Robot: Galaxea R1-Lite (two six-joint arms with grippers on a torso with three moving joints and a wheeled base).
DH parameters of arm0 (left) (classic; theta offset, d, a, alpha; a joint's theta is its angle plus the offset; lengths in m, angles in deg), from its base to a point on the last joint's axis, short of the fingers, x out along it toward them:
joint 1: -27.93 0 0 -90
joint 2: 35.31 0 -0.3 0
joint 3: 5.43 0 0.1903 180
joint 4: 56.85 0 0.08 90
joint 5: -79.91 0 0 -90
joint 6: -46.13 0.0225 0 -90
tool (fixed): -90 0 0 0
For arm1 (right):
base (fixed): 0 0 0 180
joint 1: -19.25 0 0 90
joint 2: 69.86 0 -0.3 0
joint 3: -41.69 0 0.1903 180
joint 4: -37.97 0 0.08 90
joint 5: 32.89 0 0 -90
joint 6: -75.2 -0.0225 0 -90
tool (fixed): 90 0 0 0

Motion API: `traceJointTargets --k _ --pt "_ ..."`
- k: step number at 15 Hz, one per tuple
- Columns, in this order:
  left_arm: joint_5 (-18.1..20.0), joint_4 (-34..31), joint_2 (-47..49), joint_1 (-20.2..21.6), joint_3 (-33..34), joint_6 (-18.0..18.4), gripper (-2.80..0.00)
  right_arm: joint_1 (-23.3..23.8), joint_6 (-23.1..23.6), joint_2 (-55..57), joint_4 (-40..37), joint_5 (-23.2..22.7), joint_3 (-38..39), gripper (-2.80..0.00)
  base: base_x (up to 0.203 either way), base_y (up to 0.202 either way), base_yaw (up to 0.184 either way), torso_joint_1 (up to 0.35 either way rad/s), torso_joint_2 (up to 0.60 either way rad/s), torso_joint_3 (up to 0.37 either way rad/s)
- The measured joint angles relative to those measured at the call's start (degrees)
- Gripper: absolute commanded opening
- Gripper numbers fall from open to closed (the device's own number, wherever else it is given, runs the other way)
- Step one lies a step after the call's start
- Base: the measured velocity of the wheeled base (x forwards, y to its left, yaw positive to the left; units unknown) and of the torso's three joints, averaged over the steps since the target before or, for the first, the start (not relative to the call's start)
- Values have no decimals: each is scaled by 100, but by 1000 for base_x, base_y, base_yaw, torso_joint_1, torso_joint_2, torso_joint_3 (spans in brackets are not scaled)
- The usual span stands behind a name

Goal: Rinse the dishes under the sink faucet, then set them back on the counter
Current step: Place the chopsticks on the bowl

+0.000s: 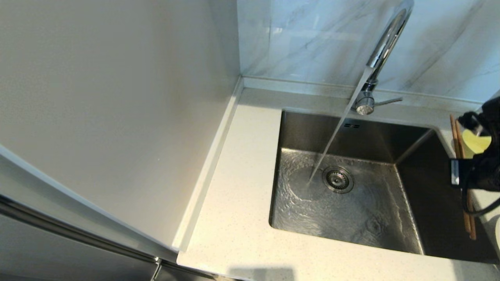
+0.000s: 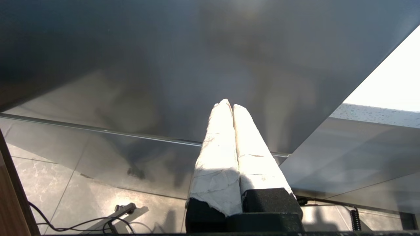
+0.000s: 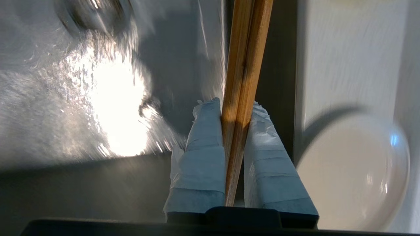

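Observation:
The chrome faucet [image 1: 384, 43] is running, and its stream [image 1: 332, 144] lands beside the drain [image 1: 338, 179] of the grey steel basin [image 1: 367, 218]. My right gripper [image 3: 234, 103] is shut on the brown chopsticks [image 3: 244, 65], held lengthwise between its taped fingers. In the head view the chopsticks [image 1: 455, 134] hang along the basin's right wall, well right of the stream. The yellow bowl [image 1: 474, 143] sits on the counter behind my right wrist. A pale round dish [image 3: 352, 170] lies beside the gripper; I cannot tell whether it is the plate or the bowl.
The speckled counter [image 1: 238, 187] runs along the left and front of the basin, with a cream wall panel on its left. The faucet's side lever [image 1: 388, 101] points right. My left gripper [image 2: 229, 105] is parked low, shut and holding nothing, facing a steel cabinet panel.

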State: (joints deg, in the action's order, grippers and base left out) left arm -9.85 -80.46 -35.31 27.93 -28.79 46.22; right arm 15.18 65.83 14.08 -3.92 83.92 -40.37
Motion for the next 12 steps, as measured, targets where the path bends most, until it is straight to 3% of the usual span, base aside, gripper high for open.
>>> traceJointTargets --k 3,7,10,12 --pt "0 -2 0 0 0 0 -280 113 443 -99 -64 263 447 -280 0 0 0 0 0 0" --pt "-1 -1 0 0 0 -1 -280 818 1566 -169 -383 565 -1423 -280 0 0 0 0 0 0" --pt "-2 -2 0 0 0 -2 -280 1679 2629 48 -586 276 -2341 -280 0 0 0 0 0 0" --pt "0 -2 0 0 0 -2 -280 1957 2992 259 -970 33 -3013 -280 0 0 0 0 0 0"
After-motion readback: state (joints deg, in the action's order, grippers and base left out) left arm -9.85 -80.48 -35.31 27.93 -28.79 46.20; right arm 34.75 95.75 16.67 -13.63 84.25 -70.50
